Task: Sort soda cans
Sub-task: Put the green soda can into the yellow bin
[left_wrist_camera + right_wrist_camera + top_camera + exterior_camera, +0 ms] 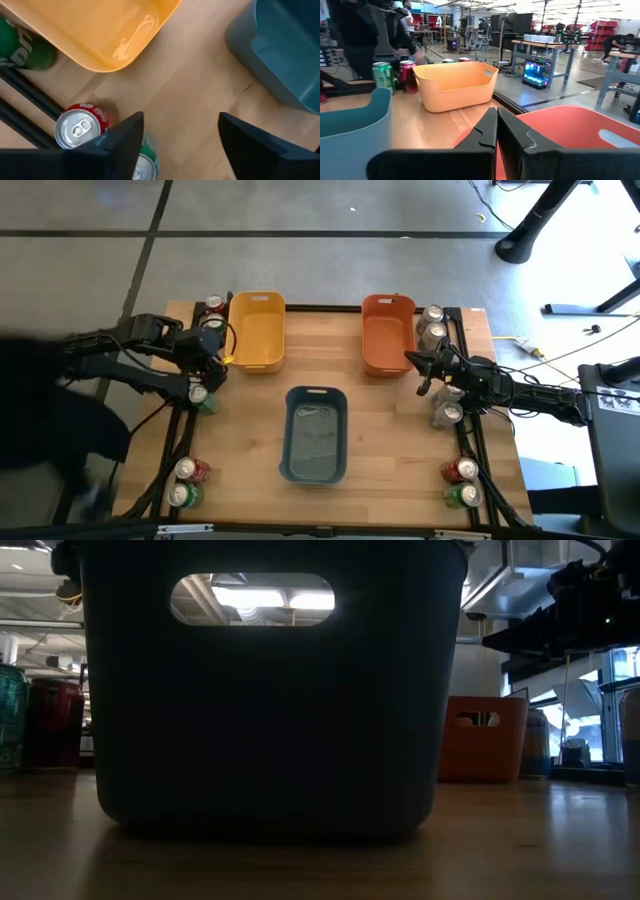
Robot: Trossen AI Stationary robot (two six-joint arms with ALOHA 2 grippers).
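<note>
Dark fingers of the left gripper (172, 145) stand apart over bare wood, holding nothing, with a red can (80, 129) and a green can (145, 167) just beside one finger and the yellow bin (107, 30) beyond. On the other side, the right gripper (496, 131) has its fingers pressed together, empty, at the edge of the orange bin (570, 127). From above, the left gripper (205, 370) sits at the table's left edge beside the yellow bin, the right gripper (420, 370) beside the orange bin. A blue-grey bin (315, 435) lies between them. Other cans stand in small groups along both side edges and near the front corners of the wooden table (390, 450).
</note>
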